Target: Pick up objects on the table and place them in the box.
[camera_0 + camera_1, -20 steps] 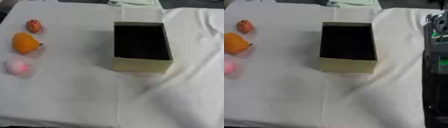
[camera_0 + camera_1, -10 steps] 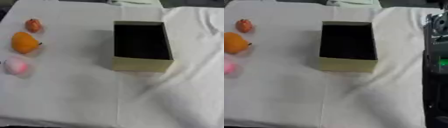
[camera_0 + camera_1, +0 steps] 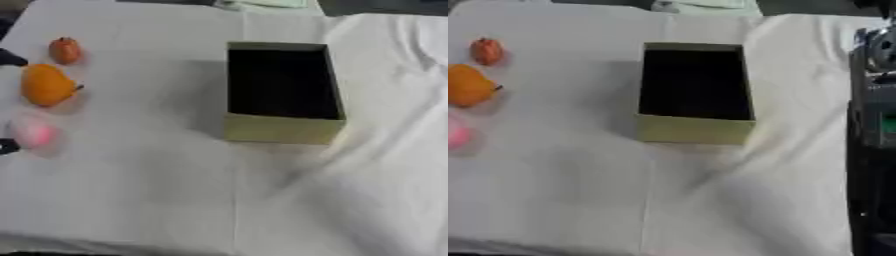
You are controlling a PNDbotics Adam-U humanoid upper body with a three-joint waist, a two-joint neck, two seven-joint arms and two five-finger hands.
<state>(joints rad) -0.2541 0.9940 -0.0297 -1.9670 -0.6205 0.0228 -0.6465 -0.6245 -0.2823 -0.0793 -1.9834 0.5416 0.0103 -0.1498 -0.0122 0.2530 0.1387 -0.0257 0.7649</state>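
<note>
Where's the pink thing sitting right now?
The pink object lies on the white cloth near the left edge of the left eye view, just in front of the larger orange object and well left of the open box.

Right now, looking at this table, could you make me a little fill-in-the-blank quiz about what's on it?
1. The box stands open, and inside it there is ____.
2. The three small things lie in a line to the ____ of the box.
3. The big orange fruit lies between the small red fruit and the ____ ball.
4. The table is covered with a ____ cloth.

Missing words: nothing; left; pink; white
</note>
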